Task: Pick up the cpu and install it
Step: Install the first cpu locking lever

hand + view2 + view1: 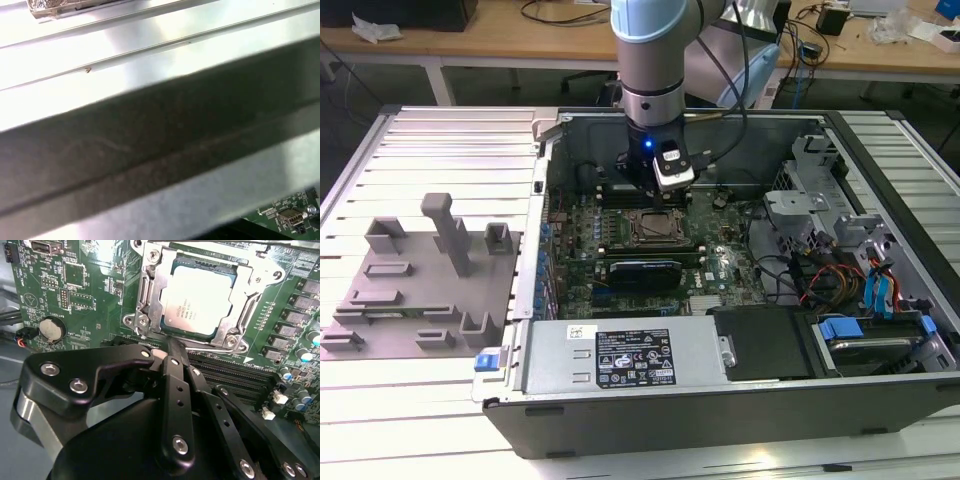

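Observation:
The cpu (pixel 200 305), a thin square chip with a pale silver top, lies flat inside the metal-framed socket (pixel 150 300) on the green motherboard (pixel 80 285). My gripper (pixel 169 346) hangs just off the socket's edge, its black fingertips pressed together and nothing held between them. In the exterior view the gripper (pixel 656 196) is inside the open computer case, just behind the socket (pixel 654 229) near the middle of the board.
The case walls (pixel 545 180) enclose the board. Memory slots (pixel 235 375) and a coin battery (pixel 51 329) lie close to the socket. Drive bays and cables (pixel 840 270) fill the exterior view's right. A grey fixture plate with blocks (pixel 420 290) lies outside the case on the left.

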### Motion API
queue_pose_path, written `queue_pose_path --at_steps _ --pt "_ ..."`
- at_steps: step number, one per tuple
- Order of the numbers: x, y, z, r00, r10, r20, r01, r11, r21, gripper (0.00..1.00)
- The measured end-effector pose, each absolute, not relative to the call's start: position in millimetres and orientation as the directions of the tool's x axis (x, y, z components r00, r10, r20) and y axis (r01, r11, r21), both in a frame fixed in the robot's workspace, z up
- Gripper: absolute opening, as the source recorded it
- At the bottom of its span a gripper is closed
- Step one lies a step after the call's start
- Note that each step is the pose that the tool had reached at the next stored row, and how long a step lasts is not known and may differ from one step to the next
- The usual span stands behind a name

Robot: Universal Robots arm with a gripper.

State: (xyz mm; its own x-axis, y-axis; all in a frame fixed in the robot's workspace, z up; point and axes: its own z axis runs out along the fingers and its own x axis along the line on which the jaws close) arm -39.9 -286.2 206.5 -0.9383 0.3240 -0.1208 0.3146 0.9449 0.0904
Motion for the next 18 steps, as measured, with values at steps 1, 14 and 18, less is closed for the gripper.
queue_pose_path --at_steps 1,14,18 --pt "-39.9 -285.5 206.5 -0.938 0.324 -0.121 0.315 0.945 0.09 0.11" --pt "-47.0 -282.8 205.5 -0.929 0.324 -0.177 0.309 0.945 0.109 0.11" --pt "-47.3 -282.8 205.4 -0.929 0.324 -0.178 0.309 0.945 0.109 0.11"
